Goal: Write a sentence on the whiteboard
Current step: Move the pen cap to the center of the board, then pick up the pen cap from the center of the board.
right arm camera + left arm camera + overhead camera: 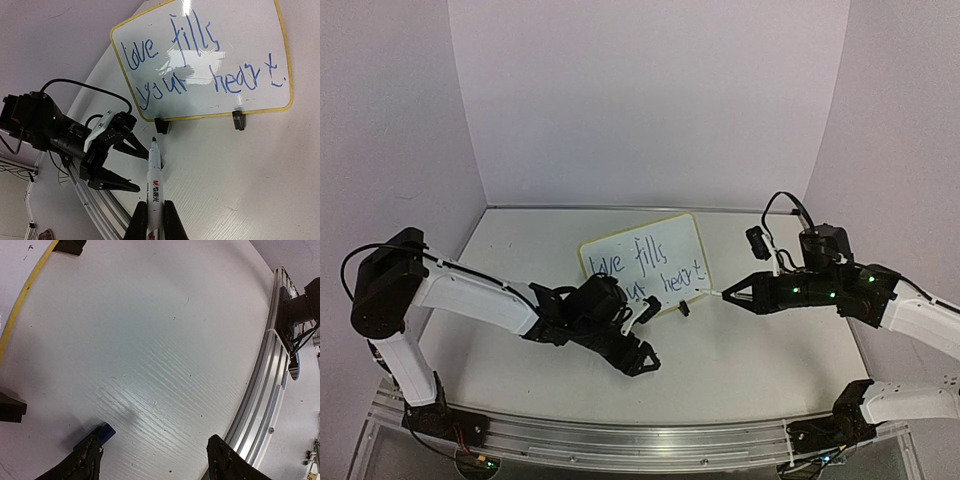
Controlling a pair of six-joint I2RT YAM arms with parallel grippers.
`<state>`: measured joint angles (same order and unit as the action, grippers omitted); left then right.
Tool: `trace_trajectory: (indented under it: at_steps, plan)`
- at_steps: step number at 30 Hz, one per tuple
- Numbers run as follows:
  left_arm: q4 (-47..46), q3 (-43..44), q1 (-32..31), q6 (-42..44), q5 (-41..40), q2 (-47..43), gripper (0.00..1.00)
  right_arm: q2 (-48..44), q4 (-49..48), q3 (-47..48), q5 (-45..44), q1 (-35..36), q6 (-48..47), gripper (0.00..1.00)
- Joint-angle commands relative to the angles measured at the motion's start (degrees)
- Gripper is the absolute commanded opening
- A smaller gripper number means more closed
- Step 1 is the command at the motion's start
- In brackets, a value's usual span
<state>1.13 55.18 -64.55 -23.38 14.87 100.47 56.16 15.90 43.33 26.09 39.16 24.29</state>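
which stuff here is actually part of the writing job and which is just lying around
Part of the job:
- whiteboard
- blue sentence on it
- marker, gripped in the right hand

Just about:
- left hand, open and idle
- small blue piece by its finger, maybe a cap
- metal rail at the table edge

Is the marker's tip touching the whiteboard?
No, the marker held by the right gripper ends short of the whiteboard, its tip over the table.
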Motion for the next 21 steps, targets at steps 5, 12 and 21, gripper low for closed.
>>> trace_trajectory:
  at_steps: [5, 12, 21]
  plan:
    - [3.4, 4.1, 0.9, 8.6, -5.3, 2.6, 0.54, -0.8, -1.0, 0.1, -0.9, -0.1, 0.3, 0.0]
    - [4.9, 4.3, 0.9, 10.1, -7.5, 4.7, 0.51, -0.9, -1.0, -0.4, -1.1, -0.1, 0.5, 0.0]
    - [5.9, 3.2, 0.9, 11.5, -9.7, 5.7, 0.52, -0.7, -1.1, -0.6, -1.1, -0.1, 0.4, 0.0]
